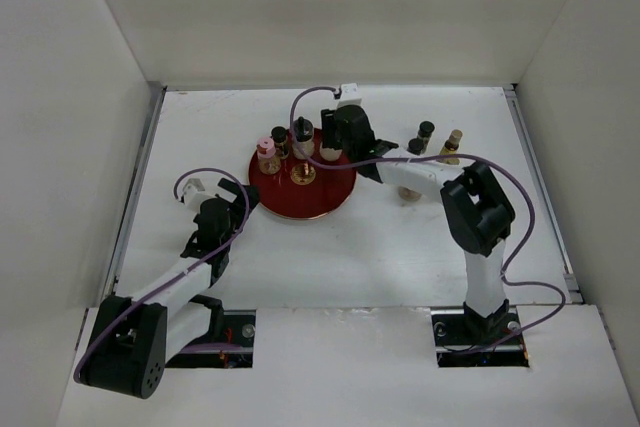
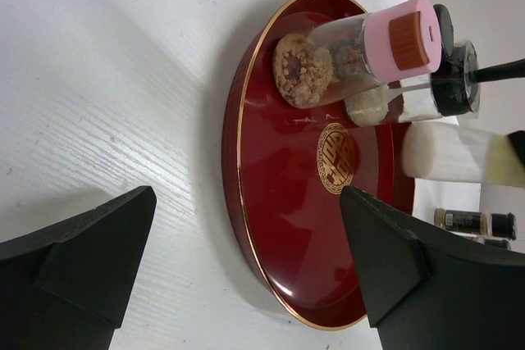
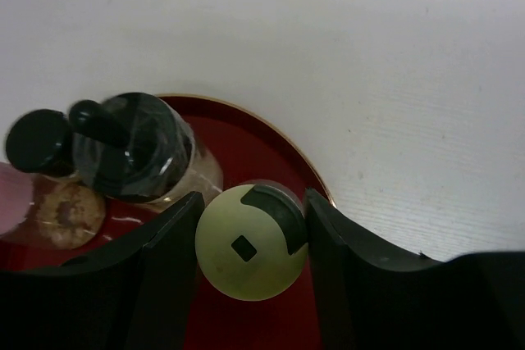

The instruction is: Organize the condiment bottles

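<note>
Cream-capped jar (image 3: 250, 241) clamped by right gripper (image 3: 250, 243) over tray (image 3: 283, 149); left gripper (image 2: 246, 264) open, empty. Neighbouring jars (image 3: 135, 149) may be toppled if lowered carelessly.

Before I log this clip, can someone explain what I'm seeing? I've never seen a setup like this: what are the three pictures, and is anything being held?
Two robot arms are bolted to a white table. One picture looks down from overhead; the other two come from cameras on each wrist. A round red tray with a gold emblem holds several tiny condiment bottles, including a pink-capped jar. More small bottles stand on the table to the right. The right gripper is closed around a cream-capped bottle over the tray. The left gripper is open and holds nothing.
</note>
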Action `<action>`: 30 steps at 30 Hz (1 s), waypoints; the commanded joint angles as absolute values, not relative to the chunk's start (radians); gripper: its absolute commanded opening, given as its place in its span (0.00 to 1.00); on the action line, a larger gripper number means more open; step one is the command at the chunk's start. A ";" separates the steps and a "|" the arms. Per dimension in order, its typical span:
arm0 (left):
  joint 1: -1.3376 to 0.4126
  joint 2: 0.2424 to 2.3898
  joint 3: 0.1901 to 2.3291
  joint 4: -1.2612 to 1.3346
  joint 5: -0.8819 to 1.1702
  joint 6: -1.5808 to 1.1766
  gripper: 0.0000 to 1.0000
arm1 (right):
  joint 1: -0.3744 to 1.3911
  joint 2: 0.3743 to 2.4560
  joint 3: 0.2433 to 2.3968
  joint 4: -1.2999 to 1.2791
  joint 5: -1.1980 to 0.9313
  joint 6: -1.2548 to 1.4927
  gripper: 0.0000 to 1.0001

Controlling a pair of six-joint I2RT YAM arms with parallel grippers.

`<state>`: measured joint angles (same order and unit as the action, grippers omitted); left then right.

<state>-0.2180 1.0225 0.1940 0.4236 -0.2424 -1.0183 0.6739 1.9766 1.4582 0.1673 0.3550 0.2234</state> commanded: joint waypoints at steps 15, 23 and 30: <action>-0.214 1.019 0.204 0.468 -0.236 -1.015 1.00 | 0.666 1.918 1.477 0.227 0.370 0.250 0.82; -0.214 1.006 0.204 0.463 -0.236 -1.014 1.00 | 0.644 1.527 1.151 0.275 0.452 0.288 0.50; -0.222 1.016 0.206 0.469 -0.235 -1.019 1.00 | 0.523 1.166 0.827 0.105 0.546 0.390 0.45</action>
<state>-0.2184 1.0225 0.1940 0.4229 -0.2382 -1.0183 0.5678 1.2213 0.9127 0.1947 0.4770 0.3294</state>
